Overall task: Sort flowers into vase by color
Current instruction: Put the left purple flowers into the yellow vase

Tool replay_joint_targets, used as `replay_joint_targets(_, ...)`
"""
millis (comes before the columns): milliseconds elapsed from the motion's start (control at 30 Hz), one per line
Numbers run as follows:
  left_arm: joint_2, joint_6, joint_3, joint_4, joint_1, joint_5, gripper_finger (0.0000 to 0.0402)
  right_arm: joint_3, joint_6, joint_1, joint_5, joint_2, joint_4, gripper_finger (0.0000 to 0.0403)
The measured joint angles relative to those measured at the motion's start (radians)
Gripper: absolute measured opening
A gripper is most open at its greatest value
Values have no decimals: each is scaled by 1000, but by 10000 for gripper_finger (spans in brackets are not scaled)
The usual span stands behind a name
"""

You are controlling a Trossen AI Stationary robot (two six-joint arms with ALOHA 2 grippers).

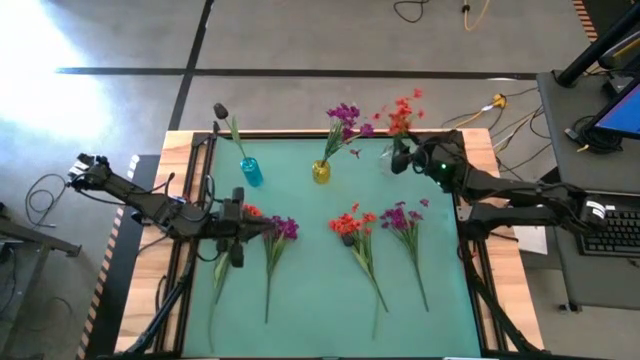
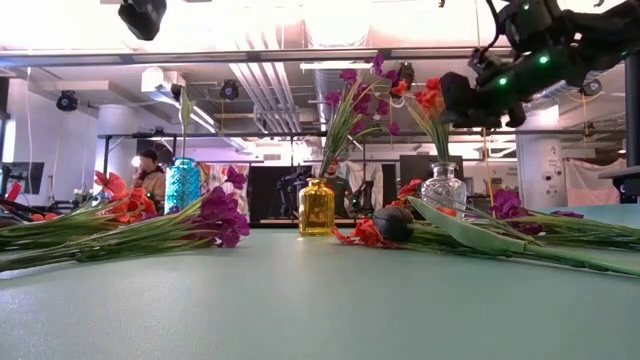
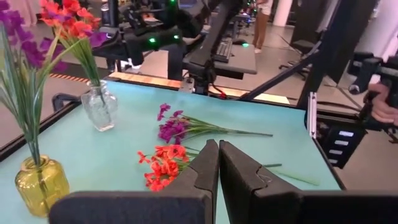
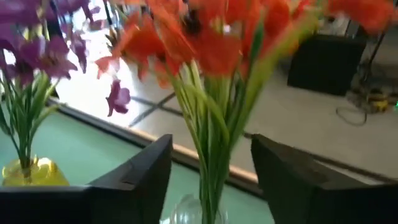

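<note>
Three vases stand along the far edge. The blue vase (image 1: 249,172) holds a dark-budded flower (image 1: 224,115). Purple flowers (image 1: 343,118) fill the yellow vase (image 1: 321,172). The clear vase (image 1: 390,160) holds orange-red flowers (image 4: 205,37). My right gripper (image 4: 211,155) is open at the clear vase, one finger on each side of the orange-red stems (image 4: 211,124), with a gap on both sides. My left gripper (image 3: 217,165) is shut and holds nothing, above the left flowers (image 1: 272,230) lying on the mat. More orange-red (image 1: 350,225) and purple flowers (image 1: 405,215) lie mid-mat.
The green mat (image 1: 310,300) has free room along its near edge. The lying flowers' stems point toward the near edge. A table with a keyboard (image 1: 615,225) stands to the right, and cables (image 1: 500,105) lie on the floor beyond the far edge.
</note>
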Motion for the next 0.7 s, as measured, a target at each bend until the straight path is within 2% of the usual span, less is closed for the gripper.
replay_joint_targets(233, 0, -106, 0, -49, 0, -1, 0, 13, 100, 35, -2, -79, -226, 276)
replay_joint_targets(467, 34, -370, 0, -209, -1, -7, 0, 56, 253, 114, -43, -119, -433, 290)
replay_joint_targets(567, 54, -547, 0, -311, -2, 43, 0, 67, 306, 163, -78, -117, -459, 287)
replay_joint_targets(700, 76, -812, 0, -464, -2, 181, 0, 70, 357, 234, -80, -112, -470, 281)
